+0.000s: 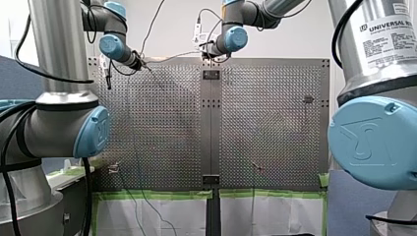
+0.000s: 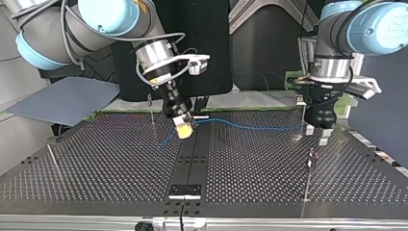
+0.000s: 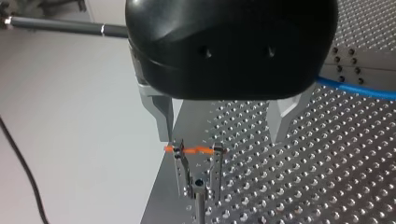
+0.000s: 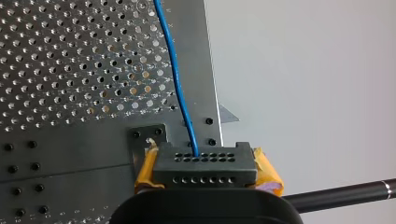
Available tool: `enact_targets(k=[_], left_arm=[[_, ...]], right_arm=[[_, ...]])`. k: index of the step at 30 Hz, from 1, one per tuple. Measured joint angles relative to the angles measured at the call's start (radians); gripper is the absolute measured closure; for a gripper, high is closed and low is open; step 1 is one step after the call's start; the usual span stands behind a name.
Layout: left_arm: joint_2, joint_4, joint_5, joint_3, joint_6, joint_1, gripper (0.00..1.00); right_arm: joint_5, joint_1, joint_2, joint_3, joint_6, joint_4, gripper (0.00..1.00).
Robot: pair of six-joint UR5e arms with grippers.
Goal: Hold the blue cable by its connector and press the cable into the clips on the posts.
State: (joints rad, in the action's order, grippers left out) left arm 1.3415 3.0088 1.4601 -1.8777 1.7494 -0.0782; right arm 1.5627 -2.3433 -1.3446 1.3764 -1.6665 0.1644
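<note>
The blue cable runs low over the perforated table from my right gripper towards my left gripper. In the right wrist view the yellow pads are shut on the black connector, and the blue cable leads away from it over the plate. My left gripper is open, its metal fingers straddling a post's clip with an orange band just below them. Nothing is between them. The cable passes behind that gripper, outside the clip.
More thin posts stand on the table: one near its back right in the top view, one at the left and one behind my right gripper. A black centre strip divides the plate. Green tape edges it.
</note>
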Motion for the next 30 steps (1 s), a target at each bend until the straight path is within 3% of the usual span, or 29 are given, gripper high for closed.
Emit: enact_targets(k=[9,30], left_arm=[[0.0,-0.004,-0.049,-0.001,-0.075,-0.004,0.02],[-0.006,0.007,-0.031,-0.001,-0.26,-0.002,0.02]], right_arm=[[-0.001,0.001,0.001,0.0,-0.001,0.0,1.0],[0.0,0.003,0.001,0.0,-0.001,0.0,1.0]])
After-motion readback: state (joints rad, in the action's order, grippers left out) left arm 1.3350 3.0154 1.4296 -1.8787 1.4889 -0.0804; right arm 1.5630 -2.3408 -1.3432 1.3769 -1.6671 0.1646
